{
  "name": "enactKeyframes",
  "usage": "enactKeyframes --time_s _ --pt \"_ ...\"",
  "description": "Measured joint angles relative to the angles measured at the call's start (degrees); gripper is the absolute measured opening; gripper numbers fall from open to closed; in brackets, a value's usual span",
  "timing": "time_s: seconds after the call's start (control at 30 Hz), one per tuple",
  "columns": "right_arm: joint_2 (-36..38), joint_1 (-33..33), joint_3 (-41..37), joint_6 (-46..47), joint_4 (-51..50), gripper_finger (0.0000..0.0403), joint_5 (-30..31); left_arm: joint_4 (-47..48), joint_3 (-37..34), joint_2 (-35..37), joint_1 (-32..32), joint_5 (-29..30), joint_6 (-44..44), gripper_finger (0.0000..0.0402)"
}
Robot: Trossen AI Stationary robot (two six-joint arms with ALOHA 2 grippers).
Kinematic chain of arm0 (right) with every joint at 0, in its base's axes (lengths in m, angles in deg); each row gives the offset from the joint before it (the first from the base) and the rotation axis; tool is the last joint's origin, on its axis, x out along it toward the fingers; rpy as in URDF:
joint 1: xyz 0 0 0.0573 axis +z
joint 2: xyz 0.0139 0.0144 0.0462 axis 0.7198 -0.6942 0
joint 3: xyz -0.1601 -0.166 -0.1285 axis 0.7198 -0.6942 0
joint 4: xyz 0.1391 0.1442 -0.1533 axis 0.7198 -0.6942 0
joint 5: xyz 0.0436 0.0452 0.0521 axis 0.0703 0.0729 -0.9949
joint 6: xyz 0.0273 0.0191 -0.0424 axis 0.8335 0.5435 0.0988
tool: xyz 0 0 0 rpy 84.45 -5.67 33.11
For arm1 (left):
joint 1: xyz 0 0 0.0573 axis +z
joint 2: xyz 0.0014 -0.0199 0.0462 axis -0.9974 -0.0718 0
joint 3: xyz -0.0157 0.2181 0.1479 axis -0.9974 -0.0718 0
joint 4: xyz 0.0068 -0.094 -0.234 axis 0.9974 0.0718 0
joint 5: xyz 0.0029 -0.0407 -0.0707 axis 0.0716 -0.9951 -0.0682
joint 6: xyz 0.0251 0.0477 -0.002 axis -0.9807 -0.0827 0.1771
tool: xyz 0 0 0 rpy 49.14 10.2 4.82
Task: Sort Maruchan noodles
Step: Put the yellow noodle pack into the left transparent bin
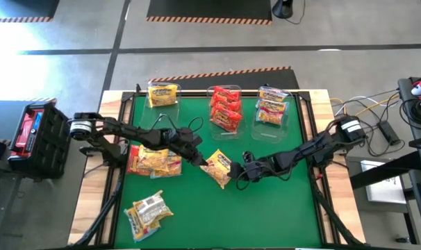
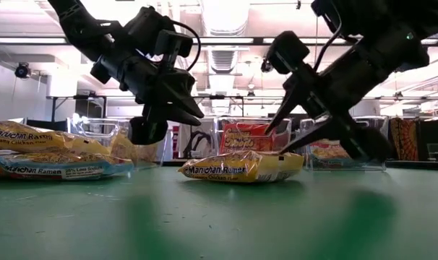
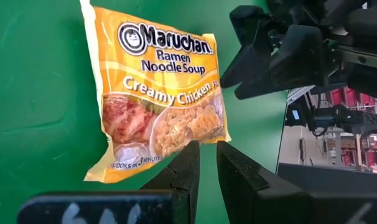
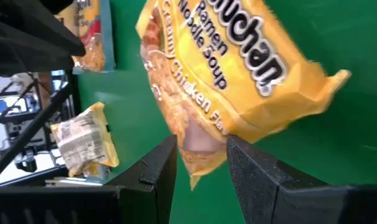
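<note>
One yellow Creamy Chicken packet lies flat mid-bench between my grippers. My left gripper hovers at its left edge, fingers nearly closed on nothing; my right gripper is open, straddling its right end. Bare green bench lies in front.

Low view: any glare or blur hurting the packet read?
Low view: bright ceiling lights backlight both arms into silhouettes; near mat blurred; centre packet label legible. Left wrist view: packet print sharp. Right wrist view: packet print soft.
</note>
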State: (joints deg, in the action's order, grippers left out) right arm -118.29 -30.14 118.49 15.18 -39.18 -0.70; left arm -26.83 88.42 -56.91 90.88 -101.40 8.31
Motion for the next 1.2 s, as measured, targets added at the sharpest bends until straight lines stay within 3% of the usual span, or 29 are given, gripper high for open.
enactKeyframes --time_s 0.73,1.03,1.2 --pt "-3.6 -0.2 -1.4 -1.8 -2.4 0.0130 1.1 1.2 0.0 0.0 0.7 -0.4 -3.6 0.0044" --pt "-6.1 -0.2 -1.7 -1.9 -2.6 0.0130 0.8 1.1 0.0 0.0 0.8 -1.4 -6.8 0.0115" --pt "-7.7 -0.2 -1.8 -2.2 -2.7 0.0130 -0.9 1.1 0.0 0.0 1.3 1.5 -8.6 0.0160"
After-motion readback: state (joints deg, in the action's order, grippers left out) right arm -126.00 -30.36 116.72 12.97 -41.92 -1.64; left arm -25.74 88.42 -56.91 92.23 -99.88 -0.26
